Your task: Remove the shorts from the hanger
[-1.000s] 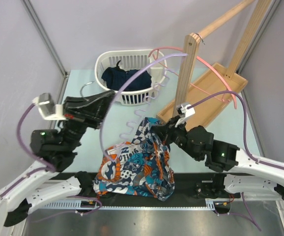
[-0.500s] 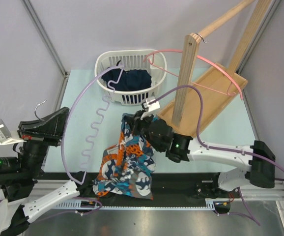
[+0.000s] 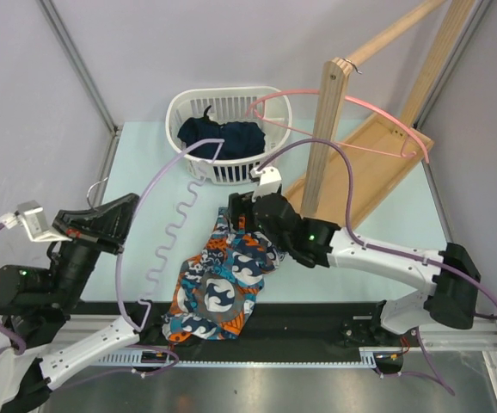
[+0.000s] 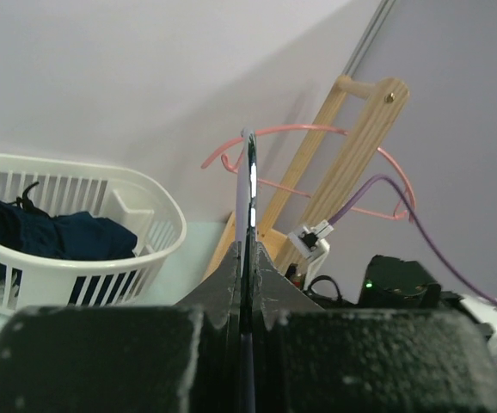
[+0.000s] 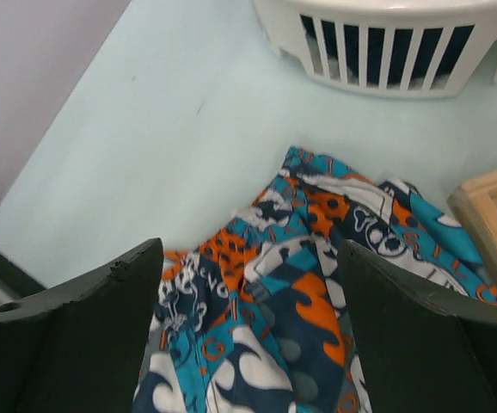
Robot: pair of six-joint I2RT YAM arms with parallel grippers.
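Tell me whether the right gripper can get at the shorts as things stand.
Probably yes: the right gripper hangs open just above the shorts, with nothing between them.

The left arm sits folded at the near left, wrist raised, and its gripper (image 3: pixel 121 211) points toward the far right with fingers pinched tight on the hanger's (image 4: pixel 250 172) thin rod. The right arm reaches from the near right toward the middle; its gripper (image 5: pixel 248 258) tilts downward, fingers spread wide.
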